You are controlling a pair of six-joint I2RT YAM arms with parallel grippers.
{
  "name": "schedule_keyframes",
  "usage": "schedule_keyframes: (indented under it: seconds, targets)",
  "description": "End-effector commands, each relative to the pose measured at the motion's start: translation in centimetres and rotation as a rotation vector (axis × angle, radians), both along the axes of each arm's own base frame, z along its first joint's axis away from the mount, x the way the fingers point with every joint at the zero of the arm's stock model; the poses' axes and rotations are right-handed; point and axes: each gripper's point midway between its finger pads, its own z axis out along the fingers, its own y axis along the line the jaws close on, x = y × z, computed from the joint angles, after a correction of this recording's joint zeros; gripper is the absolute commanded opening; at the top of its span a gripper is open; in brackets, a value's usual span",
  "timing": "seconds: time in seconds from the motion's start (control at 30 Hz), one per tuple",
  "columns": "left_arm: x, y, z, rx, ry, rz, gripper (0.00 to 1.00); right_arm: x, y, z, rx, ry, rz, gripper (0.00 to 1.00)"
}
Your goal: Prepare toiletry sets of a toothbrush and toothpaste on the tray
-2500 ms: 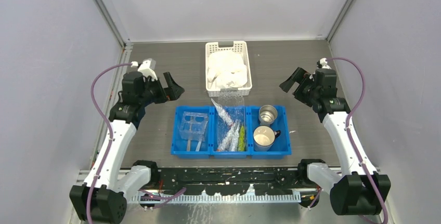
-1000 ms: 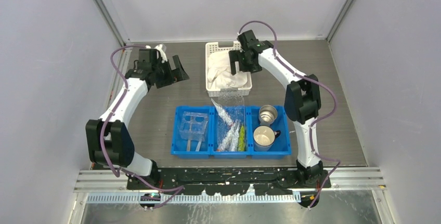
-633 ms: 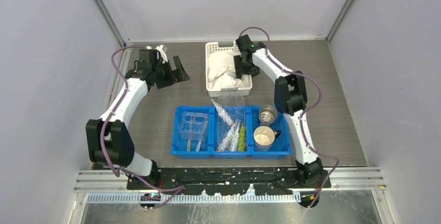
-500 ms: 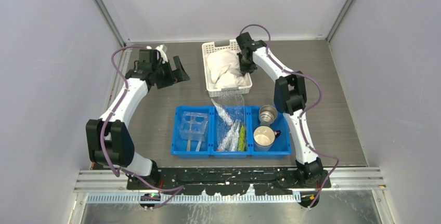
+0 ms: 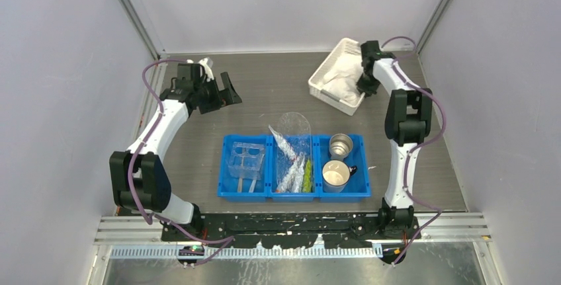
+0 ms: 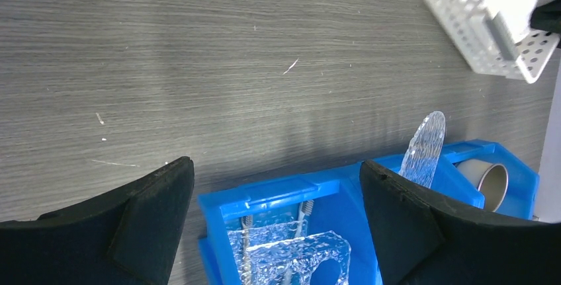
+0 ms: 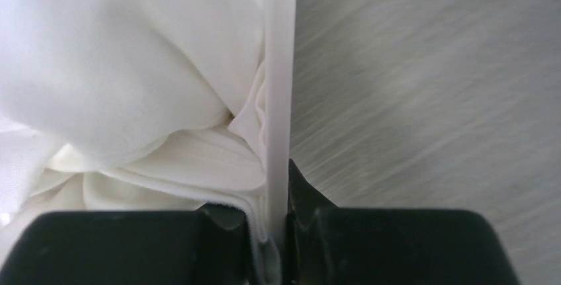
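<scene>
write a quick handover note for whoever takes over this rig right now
Left gripper: open, empty, over the table, far left.
Right gripper: shut on the rim of the white lattice basket holding white cloths, far right.
Small clear plastic tray: left compartment of the blue three-compartment bin.
Clear-wrapped toiletry packets: middle compartment.
Done: no set on the tray yet.
Left: let go of the basket, load packets onto the tray.

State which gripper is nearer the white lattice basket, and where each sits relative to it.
Right. The right gripper is clamped on the white lattice basket, gripping its rim. The left gripper hangs open well to the basket's left, apart from it.
</scene>
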Motion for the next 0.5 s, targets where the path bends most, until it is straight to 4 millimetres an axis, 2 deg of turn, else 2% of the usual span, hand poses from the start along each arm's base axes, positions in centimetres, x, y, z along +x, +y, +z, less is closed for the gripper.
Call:
schedule_keyframes:
  seconds: [0.0,0.1,0.23,0.3,0.33,0.47]
  targets:
    - [0.0,-0.5,0.1,-0.014,-0.014,-0.030,0.96,0.5,-5.4,5.0,-0.132,-0.173,-0.398,0.00]
    - [-0.1,-0.7,0.1,-0.019,-0.014,-0.035,0.96,0.6,-7.1,4.8,-0.130,-0.186,-0.568,0.01]
    - [-0.1,-0.8,0.1,-0.026,-0.011,-0.040,0.96,2.1,-8.4,4.8,-0.096,-0.286,-0.763,0.01]
    - [-0.3,-0.8,0.3,-0.027,-0.012,-0.045,0.96,3.5,-8.3,4.6,-0.054,-0.340,-0.811,0.01]
    - [-0.4,-0.8,0.4,-0.028,-0.013,-0.047,0.96,4.2,-9.7,4.4,-0.032,-0.359,-0.851,0.01]
    - [-0.5,-0.9,0.6,-0.033,-0.020,-0.050,0.96,5.4,-12.1,3.2,0.024,-0.361,-0.955,0.00]
